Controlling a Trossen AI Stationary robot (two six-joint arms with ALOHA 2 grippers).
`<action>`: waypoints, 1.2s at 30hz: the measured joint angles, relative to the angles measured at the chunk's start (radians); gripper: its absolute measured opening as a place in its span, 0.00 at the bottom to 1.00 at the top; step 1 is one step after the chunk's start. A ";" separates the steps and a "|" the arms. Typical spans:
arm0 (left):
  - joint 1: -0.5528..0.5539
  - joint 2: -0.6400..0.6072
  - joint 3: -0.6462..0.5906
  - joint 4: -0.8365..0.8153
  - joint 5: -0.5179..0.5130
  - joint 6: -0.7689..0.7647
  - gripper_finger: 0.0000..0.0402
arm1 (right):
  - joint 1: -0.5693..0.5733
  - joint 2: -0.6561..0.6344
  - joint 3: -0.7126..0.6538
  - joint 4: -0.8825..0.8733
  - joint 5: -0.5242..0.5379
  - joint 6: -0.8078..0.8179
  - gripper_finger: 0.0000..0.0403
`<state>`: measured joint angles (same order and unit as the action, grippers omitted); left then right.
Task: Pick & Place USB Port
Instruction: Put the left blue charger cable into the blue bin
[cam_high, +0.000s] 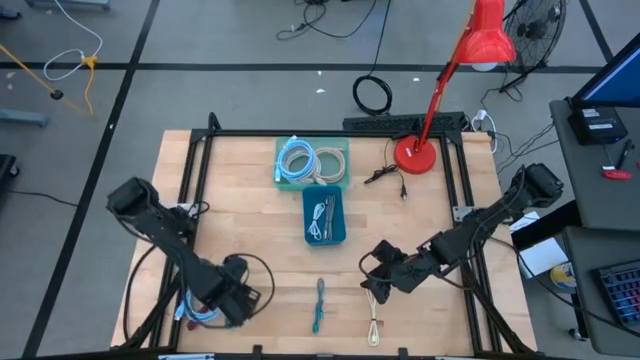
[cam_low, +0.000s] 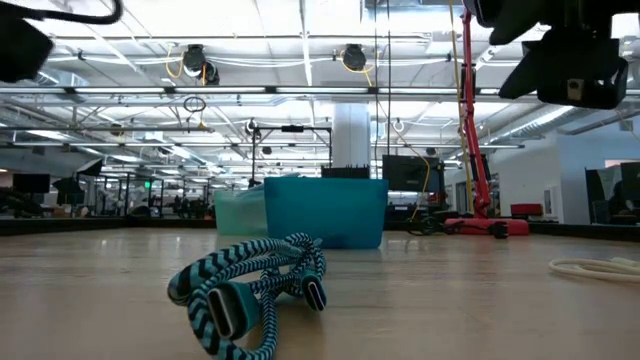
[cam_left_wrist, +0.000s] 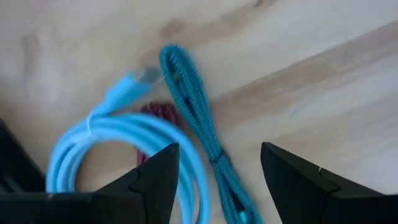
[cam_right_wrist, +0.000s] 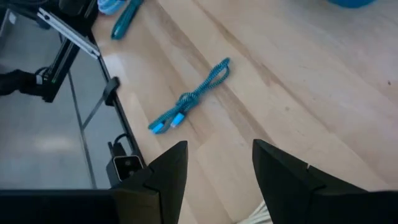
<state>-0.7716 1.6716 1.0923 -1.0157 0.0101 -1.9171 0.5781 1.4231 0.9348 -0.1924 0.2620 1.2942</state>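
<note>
Several USB cables lie on the wooden table. A teal braided cable (cam_high: 318, 305) (cam_low: 250, 290) (cam_right_wrist: 189, 98) lies folded near the near edge, between the arms. My left gripper (cam_high: 238, 293) (cam_left_wrist: 219, 180) is open above a light blue coiled cable (cam_left_wrist: 99, 140) and another teal braided cable (cam_left_wrist: 193, 106), which runs into the gap between the fingers. My right gripper (cam_high: 385, 275) (cam_right_wrist: 217, 168) is open and hovers just beyond a cream cable (cam_high: 374, 325) (cam_right_wrist: 264, 214). A blue bin (cam_high: 325, 217) (cam_low: 325, 210) holds two cables.
A light green bin (cam_high: 312, 160) with coiled cables stands beyond the blue bin. A red desk lamp (cam_high: 415, 152) (cam_low: 478, 150) and a black cable (cam_high: 385, 175) sit at the far right. A black frame (cam_high: 190, 170) borders the table. Bare wood lies between the arms.
</note>
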 joint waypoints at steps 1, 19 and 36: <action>0.009 -0.012 -0.010 0.018 -0.008 0.012 0.57 | 0.000 0.000 0.000 0.001 0.004 0.000 0.42; 0.063 0.055 -0.031 0.035 0.057 0.106 0.57 | 0.002 0.000 0.000 0.018 0.025 -0.002 0.42; 0.147 0.062 -0.080 0.280 0.053 0.182 0.05 | 0.002 0.000 0.000 0.069 0.025 -0.045 0.42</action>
<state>-0.6251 1.7338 1.0127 -0.7359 0.0635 -1.7354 0.5806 1.4231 0.9352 -0.1234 0.2867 1.2488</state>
